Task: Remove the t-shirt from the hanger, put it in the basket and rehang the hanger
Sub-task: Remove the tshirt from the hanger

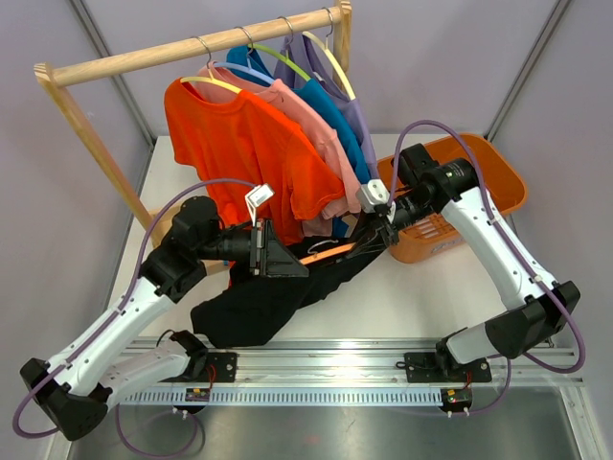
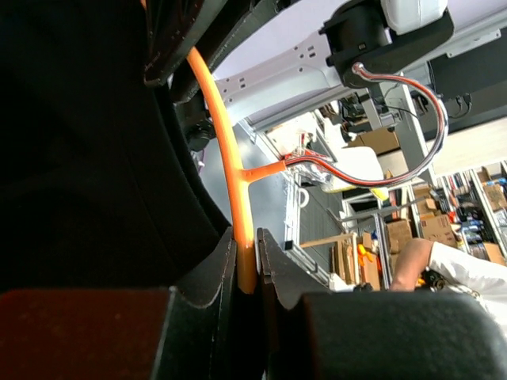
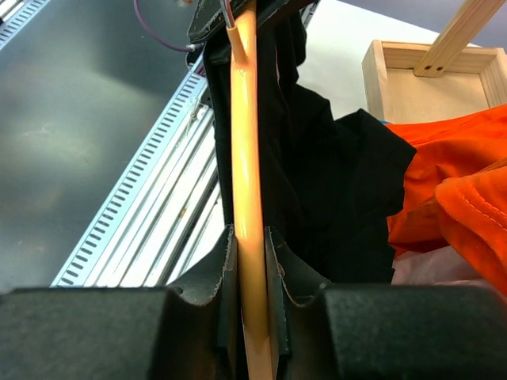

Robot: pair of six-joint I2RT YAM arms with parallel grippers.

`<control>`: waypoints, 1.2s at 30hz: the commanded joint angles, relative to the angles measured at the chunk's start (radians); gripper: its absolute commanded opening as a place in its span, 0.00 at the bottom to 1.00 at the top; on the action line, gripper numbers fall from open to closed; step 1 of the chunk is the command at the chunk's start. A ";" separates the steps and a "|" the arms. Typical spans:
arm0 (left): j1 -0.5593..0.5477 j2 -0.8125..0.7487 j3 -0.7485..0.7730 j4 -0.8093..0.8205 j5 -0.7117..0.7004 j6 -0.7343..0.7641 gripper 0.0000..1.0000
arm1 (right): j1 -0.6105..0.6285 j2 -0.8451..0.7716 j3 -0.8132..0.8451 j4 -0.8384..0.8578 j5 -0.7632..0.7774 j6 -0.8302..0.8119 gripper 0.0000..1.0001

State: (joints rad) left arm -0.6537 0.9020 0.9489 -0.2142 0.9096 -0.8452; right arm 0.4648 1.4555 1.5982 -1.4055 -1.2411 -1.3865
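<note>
Left gripper (image 2: pixel 245 247) and right gripper (image 3: pixel 252 237) each clamp the orange hanger (image 2: pixel 230 162), with the black t-shirt (image 1: pixel 257 299) draped on it and trailing onto the table (image 1: pixel 412 297); next, likely, the cloth must be worked off one end.

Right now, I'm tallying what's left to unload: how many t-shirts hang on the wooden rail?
4, from the left end rightward: an orange t-shirt, a pink t-shirt, a blue t-shirt and a lavender t-shirt. They overlap closely, so another could be hidden between them.
</note>
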 commanded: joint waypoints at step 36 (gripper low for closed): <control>-0.018 0.092 0.074 0.030 0.150 0.061 0.00 | 0.038 -0.021 0.075 -0.055 0.005 0.169 0.59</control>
State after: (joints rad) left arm -0.6632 1.0344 0.9653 -0.1871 1.0584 -0.8227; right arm 0.5030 1.4563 1.6249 -1.3937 -1.2133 -1.4109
